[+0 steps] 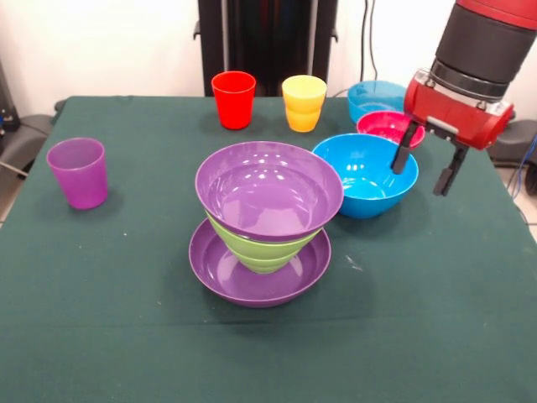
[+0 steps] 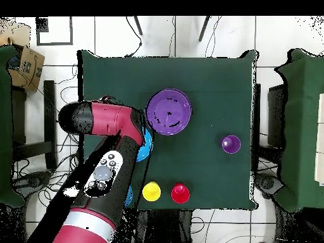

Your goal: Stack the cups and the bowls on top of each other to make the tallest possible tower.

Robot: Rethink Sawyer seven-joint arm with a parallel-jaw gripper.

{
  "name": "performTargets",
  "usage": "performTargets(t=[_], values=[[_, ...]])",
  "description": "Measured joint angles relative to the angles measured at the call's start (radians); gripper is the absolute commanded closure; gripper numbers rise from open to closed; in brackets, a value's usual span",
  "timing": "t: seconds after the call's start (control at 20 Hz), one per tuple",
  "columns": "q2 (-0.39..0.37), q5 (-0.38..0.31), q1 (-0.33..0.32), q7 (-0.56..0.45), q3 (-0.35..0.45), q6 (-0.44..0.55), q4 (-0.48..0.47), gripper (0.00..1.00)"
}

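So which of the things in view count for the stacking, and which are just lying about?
For the job:
- stack of purple, lime green and purple bowls
- blue bowl
- small red bowl
- light blue bowl
- red cup, yellow cup, purple cup
- open gripper

Lying about:
- cardboard box
- floor cables

Empty gripper [image 1: 429,159] hangs beside the blue bowl [image 1: 366,175].

Front camera low and close across the tabletop [image 1: 101,336], overhead camera high, straight down, both sharing most of the tabletop [image 2: 215,95]
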Motion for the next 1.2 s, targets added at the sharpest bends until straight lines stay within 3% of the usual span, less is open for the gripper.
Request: performTargets(t=[0.3,0.5,0.85,1.2], values=[[0.065,-0.037,0.042,0.0,-0.126,0.205,-0.1,0.0],[0.087,-0.044,0.046,0.0,-0.155,0.291,-0.137,0.0],[0.082,-0.045,0.01,0.0,-0.144,0.233,-0.137,0.0],[0.027,-0.066,-0.082,0.0,-0.071,0.121,-0.087,0.0]])
